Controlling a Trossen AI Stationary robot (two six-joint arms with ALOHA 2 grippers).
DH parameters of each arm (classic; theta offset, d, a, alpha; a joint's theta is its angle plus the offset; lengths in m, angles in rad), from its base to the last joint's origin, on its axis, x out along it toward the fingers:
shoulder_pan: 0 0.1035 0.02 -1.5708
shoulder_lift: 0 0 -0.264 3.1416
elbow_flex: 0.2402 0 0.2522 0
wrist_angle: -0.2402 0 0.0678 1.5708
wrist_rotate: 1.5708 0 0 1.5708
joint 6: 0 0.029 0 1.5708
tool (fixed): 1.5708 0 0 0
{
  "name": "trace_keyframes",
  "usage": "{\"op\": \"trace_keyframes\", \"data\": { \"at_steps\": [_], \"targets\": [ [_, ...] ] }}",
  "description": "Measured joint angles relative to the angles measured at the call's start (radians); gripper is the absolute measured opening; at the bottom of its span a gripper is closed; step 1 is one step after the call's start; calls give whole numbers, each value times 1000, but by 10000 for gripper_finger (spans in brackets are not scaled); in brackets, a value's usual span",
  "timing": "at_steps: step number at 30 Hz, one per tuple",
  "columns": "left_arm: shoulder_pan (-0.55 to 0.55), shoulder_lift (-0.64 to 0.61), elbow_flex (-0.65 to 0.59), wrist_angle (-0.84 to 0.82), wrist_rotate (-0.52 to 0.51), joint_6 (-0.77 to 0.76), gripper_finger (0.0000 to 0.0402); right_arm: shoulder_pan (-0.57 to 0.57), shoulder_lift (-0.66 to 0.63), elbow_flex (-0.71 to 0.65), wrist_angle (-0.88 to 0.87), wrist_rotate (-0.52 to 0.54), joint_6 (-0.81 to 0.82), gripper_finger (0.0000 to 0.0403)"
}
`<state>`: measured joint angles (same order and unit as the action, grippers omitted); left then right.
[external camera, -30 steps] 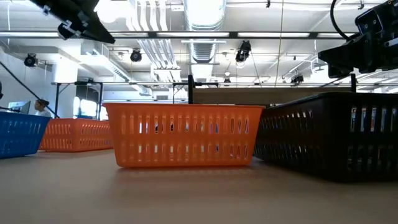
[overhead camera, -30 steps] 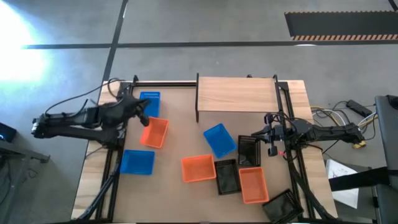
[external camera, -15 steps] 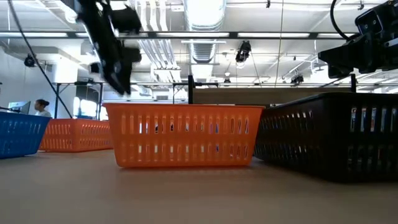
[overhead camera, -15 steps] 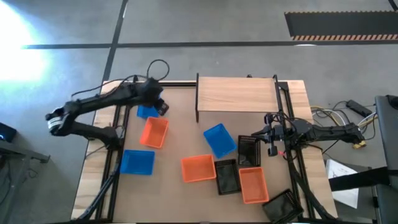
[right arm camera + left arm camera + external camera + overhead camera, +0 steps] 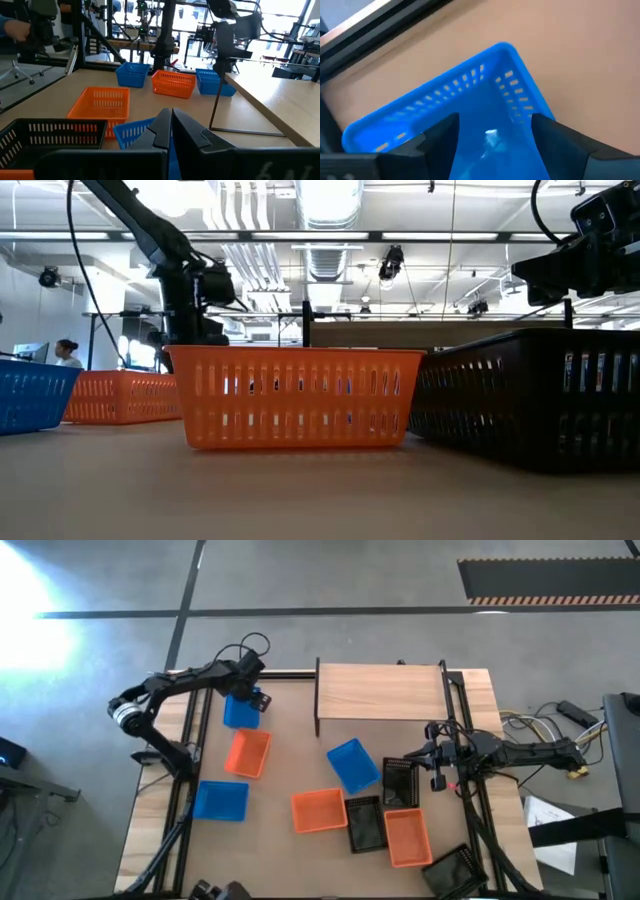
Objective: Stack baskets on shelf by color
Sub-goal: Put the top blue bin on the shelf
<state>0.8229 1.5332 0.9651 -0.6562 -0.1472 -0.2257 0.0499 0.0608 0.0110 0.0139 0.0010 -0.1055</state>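
Note:
Several baskets lie on the table: blue ones (image 5: 240,710) (image 5: 220,800) (image 5: 352,764), orange ones (image 5: 247,753) (image 5: 318,810) (image 5: 407,837), black ones (image 5: 400,783) (image 5: 366,824) (image 5: 458,872). The shelf (image 5: 380,692) stands at the far edge with nothing on it. My left gripper (image 5: 492,145) is open, pointing down over the inside of the far-left blue basket (image 5: 470,100); I see no touch. My right gripper (image 5: 170,125) is shut and stands at the far end of a black basket (image 5: 50,132).
A black metal frame (image 5: 265,673) runs along the table's far and side edges. Free tabletop lies between the shelf and the middle baskets. In the low view an orange basket (image 5: 295,395) and a black one (image 5: 540,395) stand close in front.
My left gripper has come down toward the far-left blue basket, and its fingers have opened. The baskets have stayed in place.

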Motion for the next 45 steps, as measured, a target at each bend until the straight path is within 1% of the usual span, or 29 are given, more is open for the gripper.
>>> {"op": "trace_keyframes", "data": {
  "at_steps": [5, 9, 12, 14, 16, 19, 22, 26, 29, 33, 39, 43, 45],
  "targets": [
    [0, 4, 13, -2, 15, -52, 233, 0, 0, 0, 0, 0, 0, 9],
    [0, -45, 53, -77, 36, -40, 233, 0, 0, 0, 0, 0, 0, 9],
    [-8, -86, 86, -171, 89, 48, 233, 0, 0, 0, 0, 0, 0, 9],
    [-14, -115, 91, -207, 127, 104, 233, 0, 0, 0, 0, 0, 0, 9],
    [-19, -130, 85, -214, 156, 103, 233, 0, 0, 0, 0, 0, 0, 9],
    [-23, -140, 56, -220, 187, 52, 233, 0, 0, 0, 0, 0, 0, 9],
    [-34, -141, 23, -204, 187, 4, 233, 0, 0, 0, 0, 0, 0, 9],
    [-65, -141, -29, -103, 187, -67, 233, 0, 0, 0, 0, 0, 0, 9],
    [-94, -141, -42, -62, 187, -108, 233, 0, 0, 0, 0, 0, 0, 9],
    [-127, -141, -39, -17, 187, -108, 233, 0, 0, 0, 0, 0, 0, 9],
    [-130, -141, -33, 117, 185, -132, 233, 0, 0, 0, -1, 0, 0, 9],
    [-144, -141, -14, 114, 184, -96, 233, 0, 0, 0, -1, 0, 0, 9],
    [-151, -141, 0, 87, 185, -76, 231, 0, 0, 0, -1, 0, 0, 9]
  ]
}}
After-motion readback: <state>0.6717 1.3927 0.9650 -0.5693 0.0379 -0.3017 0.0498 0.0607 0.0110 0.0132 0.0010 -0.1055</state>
